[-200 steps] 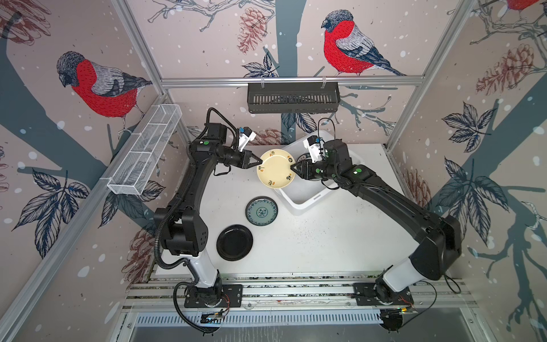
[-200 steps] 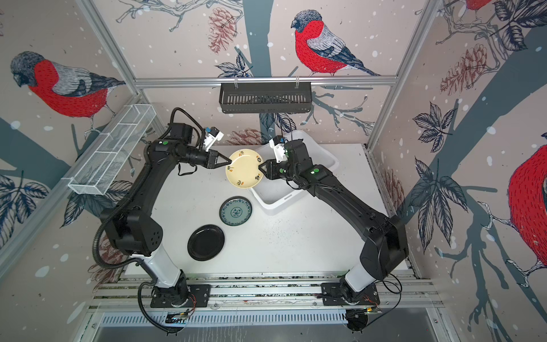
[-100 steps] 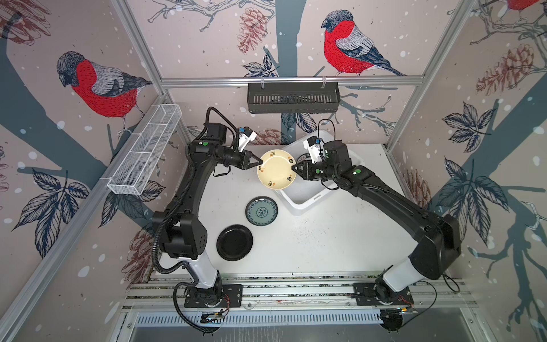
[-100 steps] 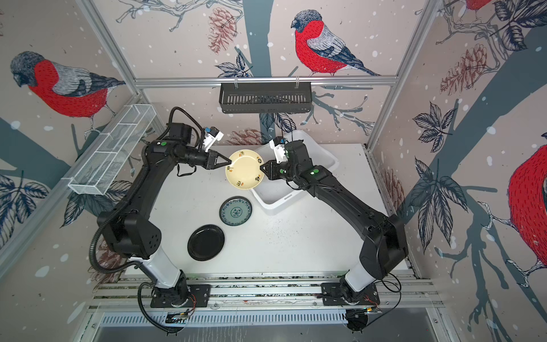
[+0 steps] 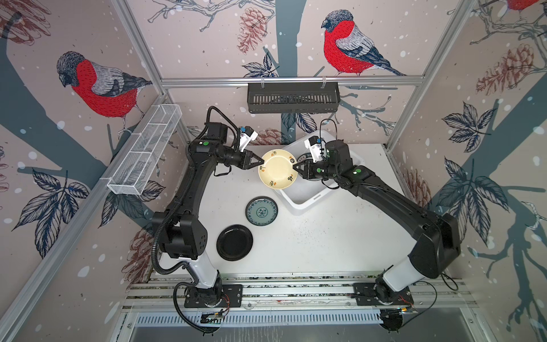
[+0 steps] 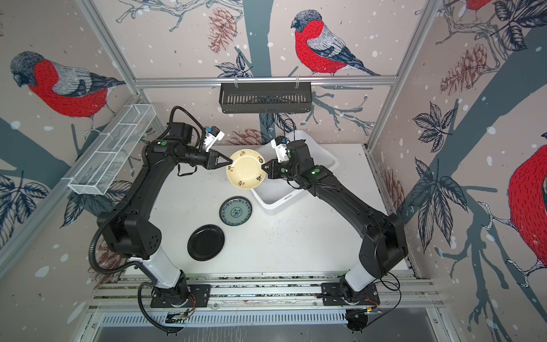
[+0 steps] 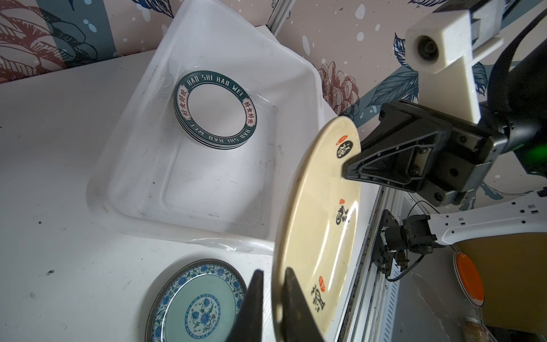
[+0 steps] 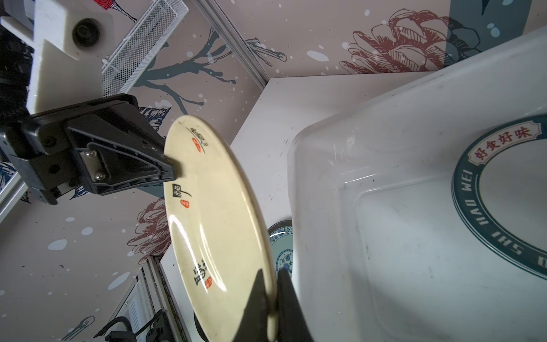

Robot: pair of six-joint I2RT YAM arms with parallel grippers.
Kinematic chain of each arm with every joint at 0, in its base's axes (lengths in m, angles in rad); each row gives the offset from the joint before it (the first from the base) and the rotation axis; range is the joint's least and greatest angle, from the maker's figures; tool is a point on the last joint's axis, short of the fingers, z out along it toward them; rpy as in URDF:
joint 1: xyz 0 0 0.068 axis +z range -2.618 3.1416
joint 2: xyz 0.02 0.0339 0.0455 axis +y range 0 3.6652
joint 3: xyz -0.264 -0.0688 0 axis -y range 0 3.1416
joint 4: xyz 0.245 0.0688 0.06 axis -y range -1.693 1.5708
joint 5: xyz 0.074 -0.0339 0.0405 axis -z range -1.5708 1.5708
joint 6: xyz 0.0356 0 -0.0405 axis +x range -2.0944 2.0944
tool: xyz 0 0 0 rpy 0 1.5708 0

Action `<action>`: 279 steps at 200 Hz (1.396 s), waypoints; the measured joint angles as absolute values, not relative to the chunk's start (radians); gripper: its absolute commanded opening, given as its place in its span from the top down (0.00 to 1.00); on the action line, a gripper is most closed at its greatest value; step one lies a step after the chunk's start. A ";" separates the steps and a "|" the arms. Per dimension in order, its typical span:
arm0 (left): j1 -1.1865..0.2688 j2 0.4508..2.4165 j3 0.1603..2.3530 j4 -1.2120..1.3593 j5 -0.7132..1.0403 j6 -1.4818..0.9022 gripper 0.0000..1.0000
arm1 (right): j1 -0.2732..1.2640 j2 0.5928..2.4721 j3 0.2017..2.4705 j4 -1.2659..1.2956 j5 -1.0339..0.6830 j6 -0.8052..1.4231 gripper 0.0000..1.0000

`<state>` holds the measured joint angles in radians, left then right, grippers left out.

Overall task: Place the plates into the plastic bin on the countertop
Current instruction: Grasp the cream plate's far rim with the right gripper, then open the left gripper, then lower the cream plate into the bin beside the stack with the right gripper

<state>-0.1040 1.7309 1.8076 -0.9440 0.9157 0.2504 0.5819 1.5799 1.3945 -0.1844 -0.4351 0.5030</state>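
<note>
A cream-yellow plate [image 5: 278,173] [image 6: 245,173] hangs tilted over the near-left corner of the plastic bin [image 5: 305,204] [image 6: 275,207], between both grippers. My right gripper [image 5: 294,167] [image 8: 270,271] is shut on its right rim. My left gripper [image 5: 262,162] [image 7: 273,271] straddles the opposite rim, its jaws slightly apart and one finger clear of the plate [image 7: 319,222]. A stack of white plates with dark lettered rims [image 7: 214,108] [image 8: 503,192] lies in the bin. A teal patterned plate [image 5: 261,211] and a black plate [image 5: 234,242] lie on the countertop [image 5: 325,237].
A black slotted rack [image 5: 293,97] hangs on the back wall. A white wire mesh tray [image 5: 145,154] is fixed along the left wall. The bin sits at an angle at the back right, close to the wall.
My right gripper has closed onto the cream-yellow plate's rim. My left gripper's jaws have eased apart on the opposite rim. The plate has stayed where it was.
</note>
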 measured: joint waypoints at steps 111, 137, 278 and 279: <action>-0.084 1.655 1.774 -0.929 0.825 0.229 0.33 | 0.391 1.718 1.542 -0.249 -0.462 0.519 0.96; -0.070 1.628 1.731 -0.936 0.827 0.259 0.33 | 0.370 1.814 1.623 -0.319 -0.462 0.505 0.96; -0.048 1.605 1.623 -0.950 0.890 0.341 0.33 | 0.398 2.206 1.935 -0.595 -0.467 0.464 0.95; -0.048 1.605 1.623 -0.950 0.890 0.342 0.33 | 0.399 2.207 1.937 -0.597 -0.467 0.464 0.95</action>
<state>-0.0479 1.6047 1.6230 -0.9504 0.8898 0.3416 0.3988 2.2074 1.9369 -0.5972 -0.4667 0.4637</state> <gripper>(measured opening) 0.670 0.083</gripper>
